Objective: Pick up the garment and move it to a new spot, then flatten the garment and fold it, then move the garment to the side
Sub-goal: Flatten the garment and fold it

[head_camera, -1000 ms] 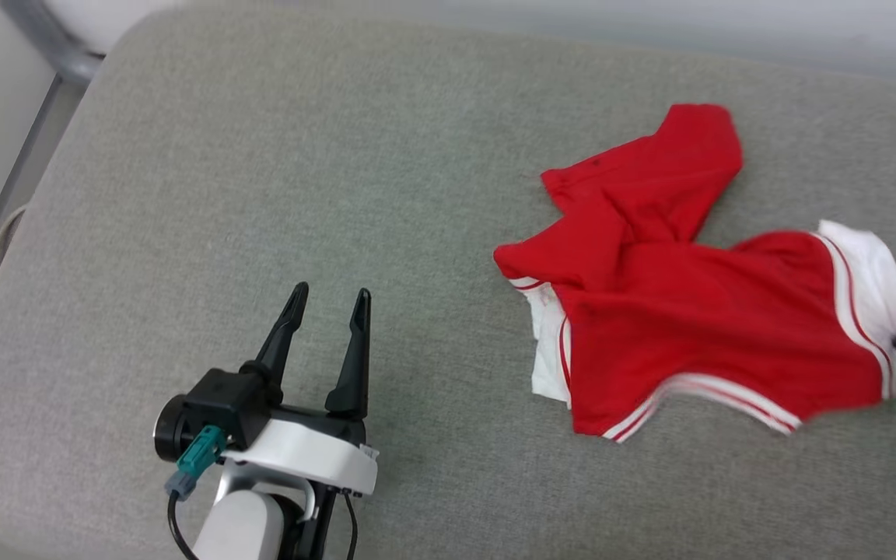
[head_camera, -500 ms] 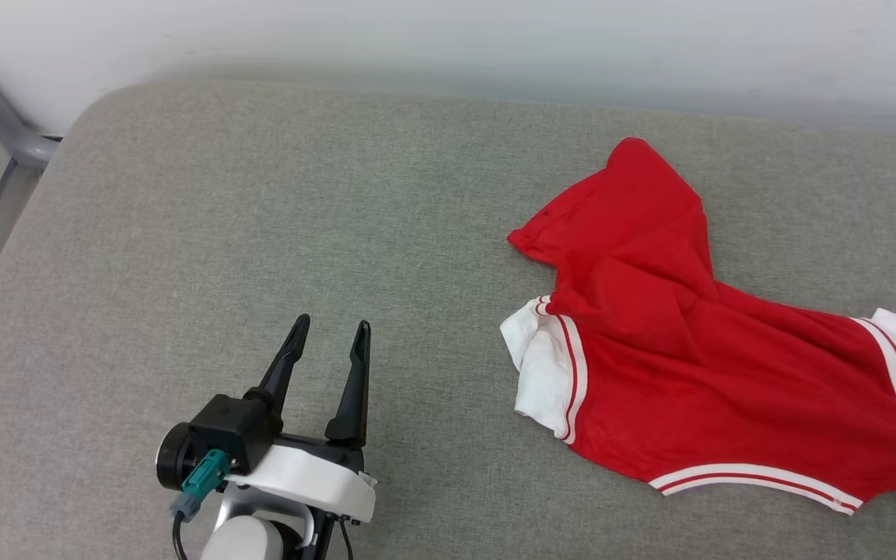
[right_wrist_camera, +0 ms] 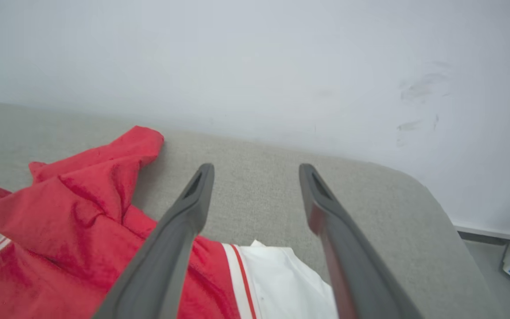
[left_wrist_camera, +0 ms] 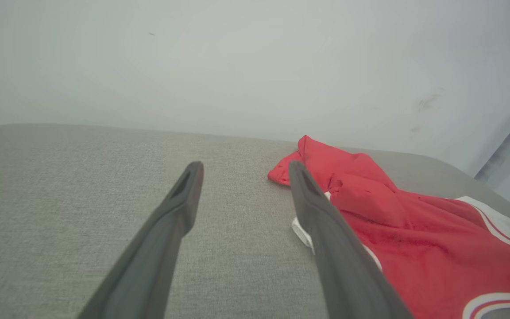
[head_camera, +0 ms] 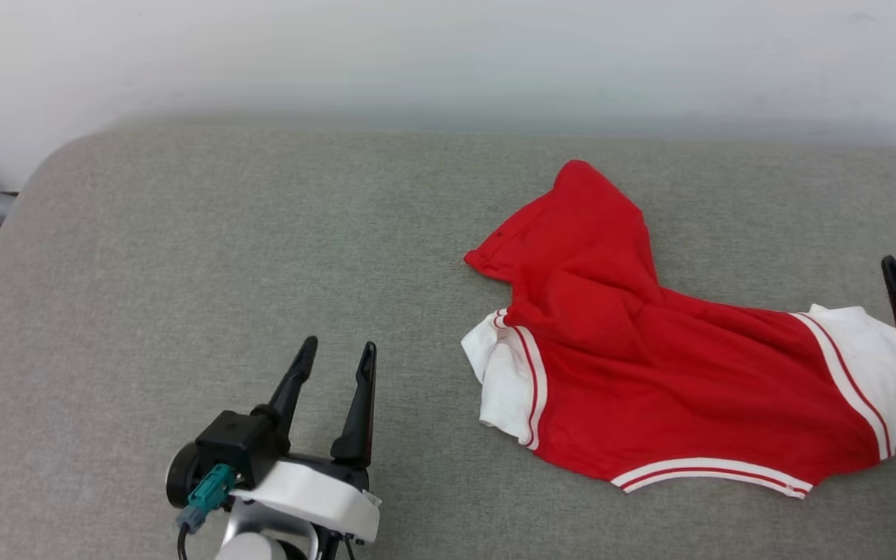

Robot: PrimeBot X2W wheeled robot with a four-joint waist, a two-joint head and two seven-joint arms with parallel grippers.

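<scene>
Garment (head_camera: 673,373) lies rumpled at three o'clock on the grey cushion (head_camera: 183,233), left pincer (head_camera: 337,346) and right pincer (right_wrist_camera: 255,170) both spread, empty; pinching one bunched layer could tighten folds instead of flattening.

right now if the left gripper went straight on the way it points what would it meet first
Likely the bare grey cushion ahead of the left gripper, though depth is unclear. The red shirt lies off to its right, outside that line.

Head overhead, wrists low; all share garment (head_camera: 650,373).
</scene>
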